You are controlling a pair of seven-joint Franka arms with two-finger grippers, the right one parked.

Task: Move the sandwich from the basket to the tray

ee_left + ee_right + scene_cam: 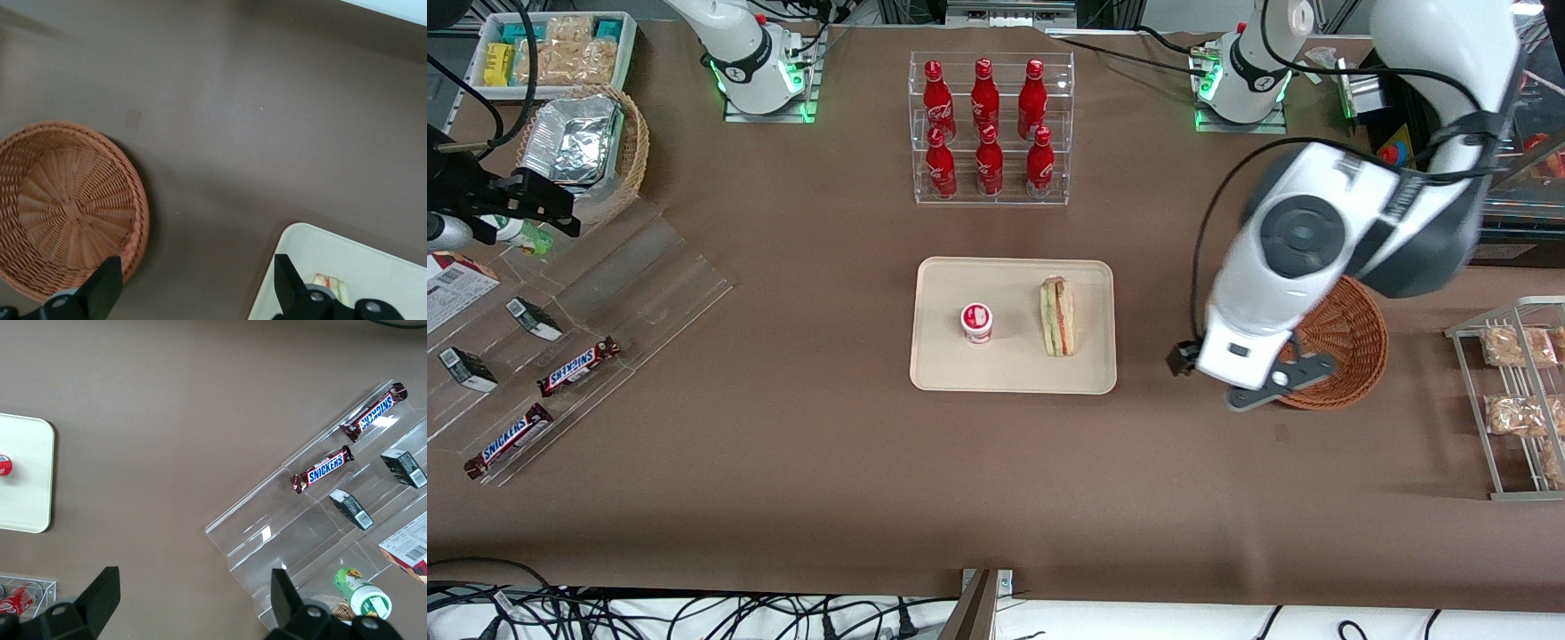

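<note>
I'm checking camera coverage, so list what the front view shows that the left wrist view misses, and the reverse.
Only the front view shows the cup on the tray beside the sandwich, the bottle rack farther from the camera, and the Snickers bars toward the parked arm's end.

Only the left wrist view shows the basket's empty inside and the claw, open, above bare table between basket and tray.

Both show the basket, the tray and the sandwich.

even overhead light, soft shadows, arm motion-blurred
</note>
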